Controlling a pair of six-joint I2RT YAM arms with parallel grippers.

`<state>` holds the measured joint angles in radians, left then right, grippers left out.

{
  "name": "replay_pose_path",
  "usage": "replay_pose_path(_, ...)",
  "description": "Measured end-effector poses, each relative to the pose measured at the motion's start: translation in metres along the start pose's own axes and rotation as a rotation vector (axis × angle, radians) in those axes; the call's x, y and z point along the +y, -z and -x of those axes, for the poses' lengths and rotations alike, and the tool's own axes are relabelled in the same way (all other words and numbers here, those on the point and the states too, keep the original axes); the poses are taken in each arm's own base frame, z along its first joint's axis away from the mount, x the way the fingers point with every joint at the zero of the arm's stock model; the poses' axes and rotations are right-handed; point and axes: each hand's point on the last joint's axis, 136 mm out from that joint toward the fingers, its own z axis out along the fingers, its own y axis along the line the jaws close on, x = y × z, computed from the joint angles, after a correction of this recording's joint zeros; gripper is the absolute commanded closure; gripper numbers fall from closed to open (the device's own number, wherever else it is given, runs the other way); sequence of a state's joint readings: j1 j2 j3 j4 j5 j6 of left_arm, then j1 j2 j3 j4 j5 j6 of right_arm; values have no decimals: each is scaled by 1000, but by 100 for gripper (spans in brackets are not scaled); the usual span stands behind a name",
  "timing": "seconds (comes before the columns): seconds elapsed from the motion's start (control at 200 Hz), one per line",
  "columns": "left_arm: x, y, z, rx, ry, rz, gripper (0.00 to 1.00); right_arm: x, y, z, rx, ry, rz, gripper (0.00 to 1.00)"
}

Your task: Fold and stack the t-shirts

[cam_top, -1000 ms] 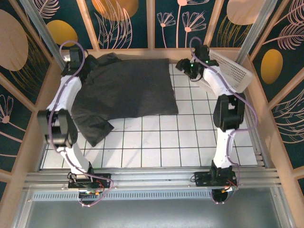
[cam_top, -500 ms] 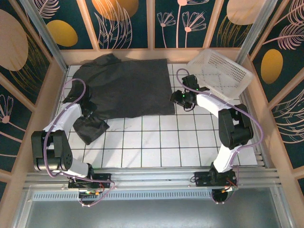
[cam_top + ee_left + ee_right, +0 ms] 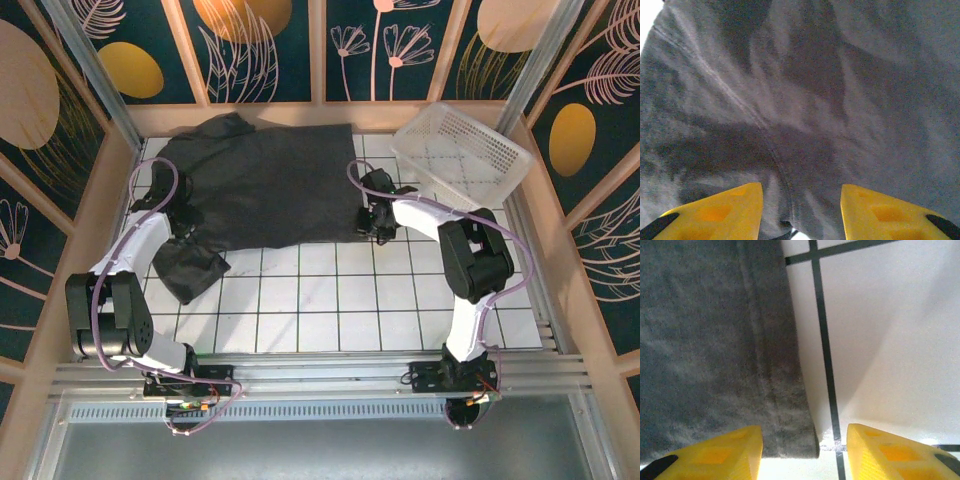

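Observation:
One dark charcoal t-shirt lies spread over the back left of the white tiled floor. Its near-left part is bunched and folded over. My left gripper is low over the shirt's left side. In the left wrist view it stands open, and wrinkled fabric with a seam lies between its yellow fingertips. My right gripper is at the shirt's near-right corner. It is open and straddles the hemmed corner, with one finger over the cloth and the other over bare tile.
A white perforated basket sits at the back right, just beyond the right arm. Wooden frame walls close in the floor at the back and sides. Bare tiles stretch across the near half.
Both arms swung down from the back. The left gripper went to the shirt's left side, the right from beside the basket to the near-right corner. Both jaws narrowed.

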<state>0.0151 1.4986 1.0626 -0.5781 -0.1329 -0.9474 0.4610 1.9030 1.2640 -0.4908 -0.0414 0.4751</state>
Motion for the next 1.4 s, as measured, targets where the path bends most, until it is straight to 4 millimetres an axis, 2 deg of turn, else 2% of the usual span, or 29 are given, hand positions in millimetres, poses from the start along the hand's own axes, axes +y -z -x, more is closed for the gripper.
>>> replay_pose_path(0.2,-9,1,-4,31,2,-44,56,6,-10,-3,28,26,-28,65)
replay_pose_path(0.275,-12,3,-4,36,3,-56,55,4,-18,-1,38,24,-51,76)
replay_pose_path(0.415,-21,11,2,22,6,-86,55,1,-17,4,35,12,-78,100)
replay_pose_path(0.546,-28,24,12,-8,7,-111,52,-9,-15,6,30,-30,-101,100)
replay_pose_path(0.656,-26,32,18,-41,5,-103,49,-37,-7,0,32,-95,-124,100)
replay_pose_path(0.801,-13,35,19,-64,-4,-55,47,-86,9,-19,57,-186,-174,100)
replay_pose_path(0.936,12,30,11,-66,-26,23,50,-111,17,-31,75,-226,-201,100)
replay_pose_path(1.151,65,12,-18,5,-28,149,54,-113,17,-32,77,-213,-200,100)
replay_pose_path(1.241,77,10,-33,52,-32,163,57,-113,17,-33,78,-205,-197,100)
replay_pose_path(1.311,85,9,-50,108,-32,156,59,-114,18,-33,80,-199,-192,100)
replay_pose_path(1.396,99,7,-84,205,-45,162,63,-114,18,-34,84,-194,-188,100)
